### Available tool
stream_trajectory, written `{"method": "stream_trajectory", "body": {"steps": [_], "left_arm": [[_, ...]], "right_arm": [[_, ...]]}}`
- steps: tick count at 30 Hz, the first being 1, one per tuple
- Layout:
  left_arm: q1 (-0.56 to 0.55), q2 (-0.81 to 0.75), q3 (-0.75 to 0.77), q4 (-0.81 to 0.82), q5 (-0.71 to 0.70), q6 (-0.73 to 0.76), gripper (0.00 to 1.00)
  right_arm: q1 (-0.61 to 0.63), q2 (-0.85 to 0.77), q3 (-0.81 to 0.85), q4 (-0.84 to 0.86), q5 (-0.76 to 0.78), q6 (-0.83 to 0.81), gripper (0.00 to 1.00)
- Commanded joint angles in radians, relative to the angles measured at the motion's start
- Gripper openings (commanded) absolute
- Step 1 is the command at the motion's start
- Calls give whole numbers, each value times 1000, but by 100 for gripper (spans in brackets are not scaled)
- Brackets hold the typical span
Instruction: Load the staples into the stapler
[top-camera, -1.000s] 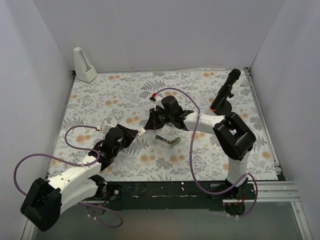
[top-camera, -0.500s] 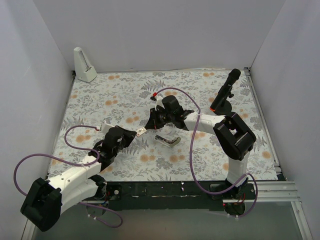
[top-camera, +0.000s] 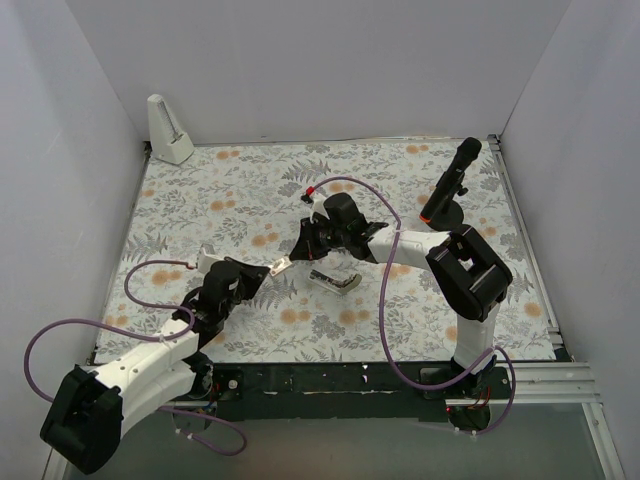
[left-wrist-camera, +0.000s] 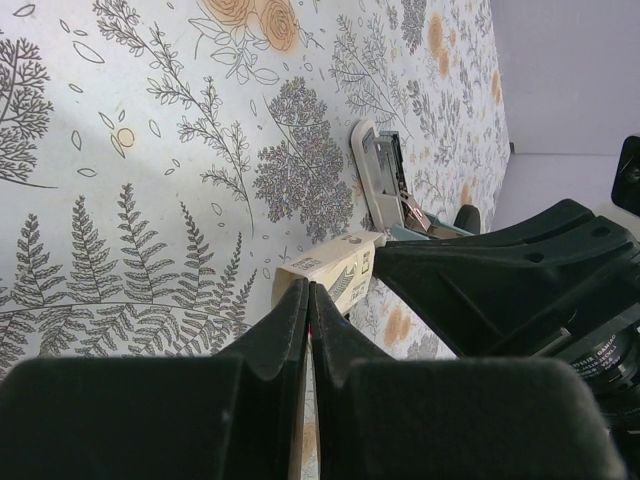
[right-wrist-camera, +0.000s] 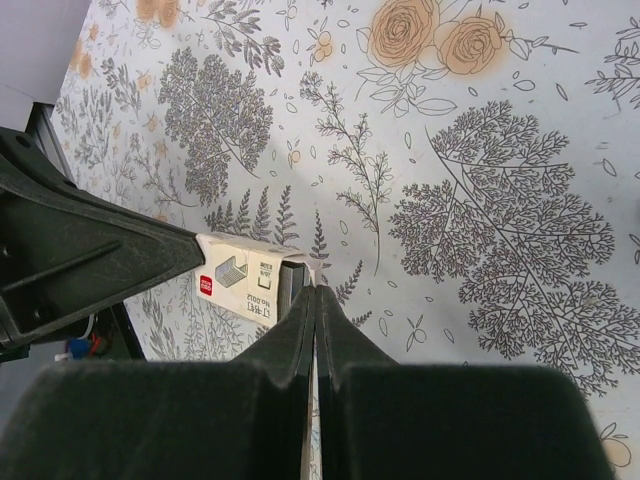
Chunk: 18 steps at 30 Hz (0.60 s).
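Note:
The staples box (top-camera: 283, 264), small and beige-white, hangs between my two grippers above the floral mat. In the right wrist view the box (right-wrist-camera: 235, 278) shows its open end with the grey staple block (right-wrist-camera: 290, 285) inside. My right gripper (right-wrist-camera: 316, 292) is shut, pinching the box's thin edge at that end. My left gripper (left-wrist-camera: 308, 290) is shut too, its tips pinched on the other end of the box (left-wrist-camera: 335, 268). The stapler (top-camera: 337, 281), light blue, lies opened on the mat just right of the box, its silver rail (left-wrist-camera: 383, 180) bare.
A white wedge-shaped object (top-camera: 168, 130) stands at the back left corner. A black upright device (top-camera: 450, 185) stands at the back right. Purple cables (top-camera: 150, 268) loop beside both arms. White walls enclose the mat on three sides.
My left jaws have gone from open to shut at the box's end, and the left wrist has drawn back slightly. The right gripper, box and stapler have not moved.

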Motion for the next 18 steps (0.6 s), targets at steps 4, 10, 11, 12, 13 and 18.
{"method": "stream_trajectory", "body": {"steps": [4,10,11,12,13,18], "left_arm": [[35,-35,-12,-16,-14,8,0],[61,-23,0,-18,-14,58,0],[66,-15,0,-12,-12,68,0],[71,-11,-1,-7,-12,81,0],[81,-5,-1,-1,-8,91,0],[123,55,-15,60,20,144,0]], "right_arm": [[-10,-48,-5,30,39,-4,1],[-10,-22,10,10,77,-28,1],[-10,-19,17,11,88,-33,1],[-10,-10,21,11,94,-34,1],[-10,-5,24,13,98,-39,1],[-10,42,64,16,114,-56,1]]}}
